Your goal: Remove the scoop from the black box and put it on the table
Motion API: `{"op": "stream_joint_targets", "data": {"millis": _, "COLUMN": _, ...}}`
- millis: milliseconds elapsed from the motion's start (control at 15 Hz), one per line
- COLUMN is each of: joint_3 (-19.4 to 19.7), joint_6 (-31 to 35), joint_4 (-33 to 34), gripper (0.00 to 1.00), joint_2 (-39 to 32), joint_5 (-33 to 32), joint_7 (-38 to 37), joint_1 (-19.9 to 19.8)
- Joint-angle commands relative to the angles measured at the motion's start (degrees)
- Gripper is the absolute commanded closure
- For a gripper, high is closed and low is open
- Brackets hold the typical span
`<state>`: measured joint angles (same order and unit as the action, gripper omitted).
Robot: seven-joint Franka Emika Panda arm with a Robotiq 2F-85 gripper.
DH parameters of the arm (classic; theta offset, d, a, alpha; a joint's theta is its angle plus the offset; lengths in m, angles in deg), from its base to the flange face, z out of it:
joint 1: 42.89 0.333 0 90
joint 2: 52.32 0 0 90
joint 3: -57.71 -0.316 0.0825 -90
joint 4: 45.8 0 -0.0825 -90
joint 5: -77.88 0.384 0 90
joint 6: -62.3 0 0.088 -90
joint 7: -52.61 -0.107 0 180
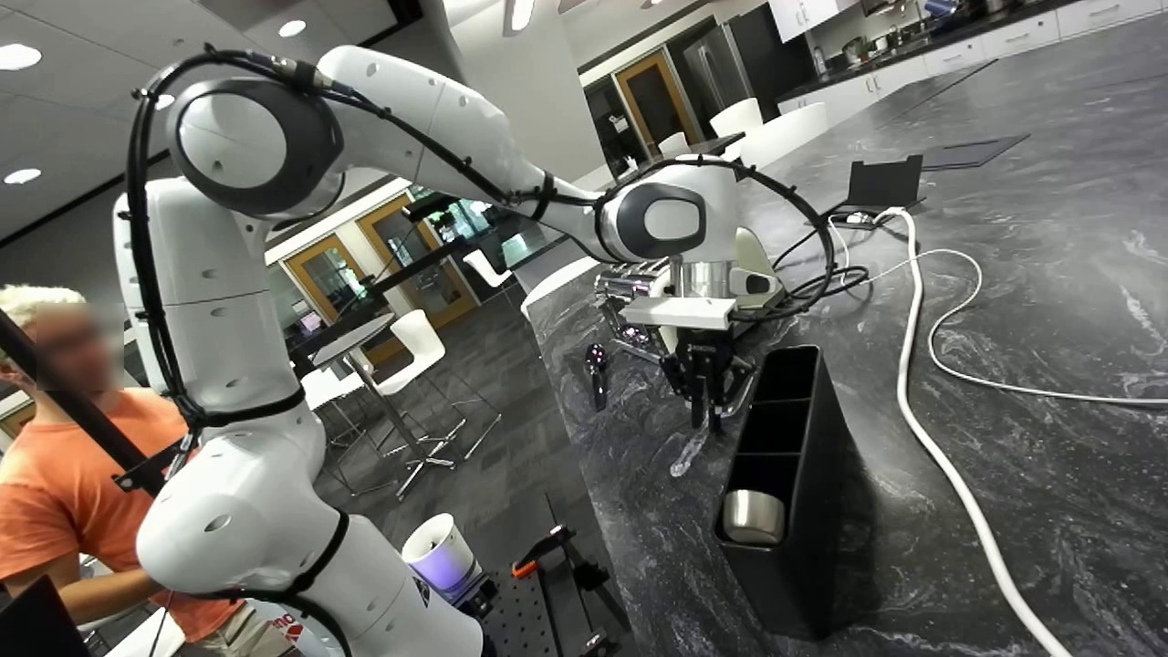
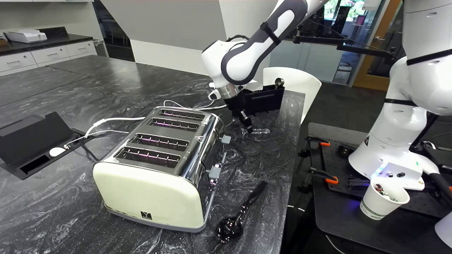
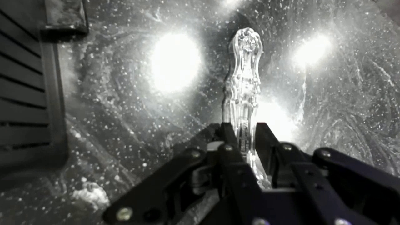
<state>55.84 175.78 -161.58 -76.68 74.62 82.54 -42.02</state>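
The scoop (image 1: 689, 454) is a slim, clear pale piece with a rounded handle end; it lies low at the surface of the dark veined table (image 1: 1077, 493), beside the black box (image 1: 828, 511). The scoop (image 2: 262, 131) and the black box (image 2: 269, 100) also show in an exterior view. My gripper (image 1: 707, 427) points down at a slant outside the box. In the wrist view the fingers (image 3: 243, 125) are close together on both sides of the scoop's handle (image 3: 245, 81), shut on it with a narrow gap. The scoop's near end is partly hidden by the fingers.
A round silvery piece (image 1: 753, 517) sits in the black box's end compartment. A cream toaster (image 2: 152, 197) and a black ladle (image 2: 231, 227) are on the table. White cables (image 1: 922, 429) run past the box. A dark ribbed shape (image 3: 25, 93), unidentified, fills the wrist view's left edge.
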Motion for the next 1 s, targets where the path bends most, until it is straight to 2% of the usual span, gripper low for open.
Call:
{"op": "stream_joint_targets", "data": {"millis": 0, "joint_3": -1.18, "joint_6": -3.51, "joint_4": 4.19, "gripper": 0.53, "joint_2": -2.47, "joint_5": 0.07, "joint_7": -1.64, "joint_1": -1.24}}
{"op": "stream_joint_targets", "data": {"millis": 67, "joint_3": -1.13, "joint_6": -3.53, "joint_4": 4.08, "gripper": 0.50, "joint_2": -1.86, "joint_5": -0.12, "joint_7": -2.11, "joint_1": -1.28}}
{"op": "stream_joint_targets", "data": {"millis": 200, "joint_3": -0.97, "joint_6": -2.91, "joint_4": 2.71, "gripper": 0.36, "joint_2": 0.26, "joint_5": -0.30, "joint_7": -2.94, "joint_1": -1.42}}
{"op": "stream_joint_targets", "data": {"millis": 467, "joint_3": -1.24, "joint_6": -1.41, "joint_4": -3.97, "gripper": 0.05, "joint_2": 9.78, "joint_5": 0.84, "joint_7": -1.06, "joint_1": -2.70}}
{"op": "stream_joint_targets", "data": {"millis": 533, "joint_3": -1.25, "joint_6": -0.21, "joint_4": -6.59, "gripper": 0.01, "joint_2": 13.32, "joint_5": 0.94, "joint_7": -0.46, "joint_1": -2.85}}
{"op": "stream_joint_targets", "data": {"millis": 933, "joint_3": -0.09, "joint_6": 10.54, "joint_4": -19.64, "gripper": 0.00, "joint_2": 32.20, "joint_5": 0.15, "joint_7": -1.05, "joint_1": -1.49}}
